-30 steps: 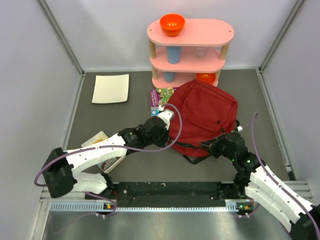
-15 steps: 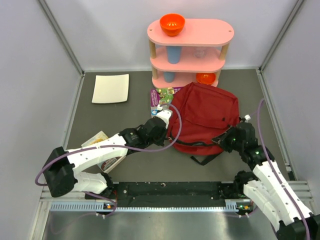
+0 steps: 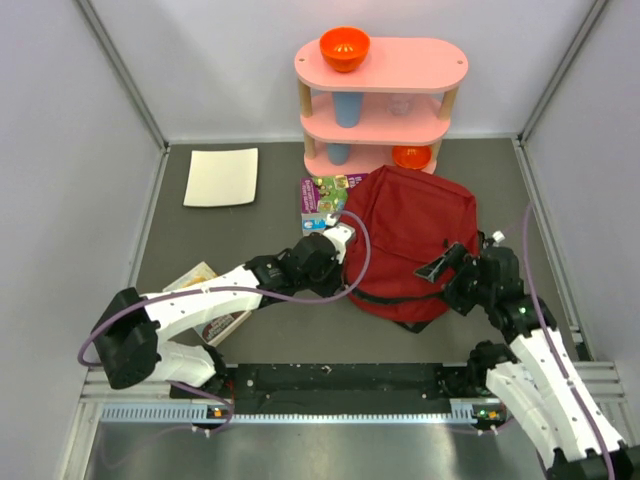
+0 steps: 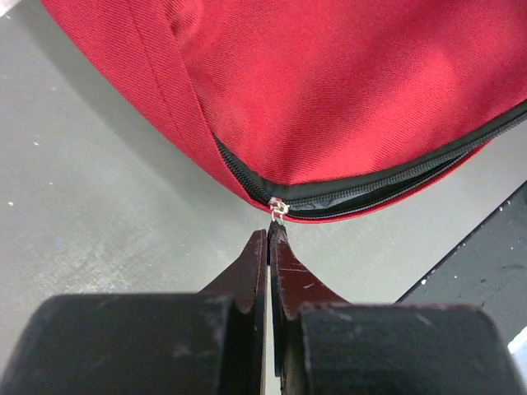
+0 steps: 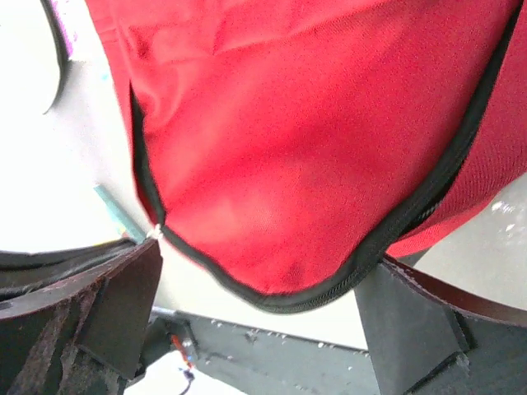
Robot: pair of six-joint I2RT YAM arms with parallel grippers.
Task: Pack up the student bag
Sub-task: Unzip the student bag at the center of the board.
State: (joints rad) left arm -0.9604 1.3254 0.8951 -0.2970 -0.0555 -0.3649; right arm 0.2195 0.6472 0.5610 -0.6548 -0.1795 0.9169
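Top external: near left you get a flat packet [image 3: 197, 278], mostly hidden under the left arm [image 3: 200, 303]; you can't read the print. White sheet [image 3: 221, 177] sits far left. The left arm lies low, stretched right to the bag's left edge. Left gripper [image 4: 269, 234] is pinched tight on the zipper pull [image 4: 278, 209]; the slit gapes and the grey inside is visible. Purple booklet [image 3: 322, 196] is partly tucked under the student bag [image 3: 410, 225], which lies flat in the middle, just near of the pink shelf [image 3: 380, 75]. Right arm [image 3: 535, 350] is bent, wrist aimed left at the bag's near right corner. Right gripper [image 5: 263, 280] is spread wide, with the corner between its fingers [image 5: 123, 296]; contact unclear. The right wrist view's left side is blown out white.
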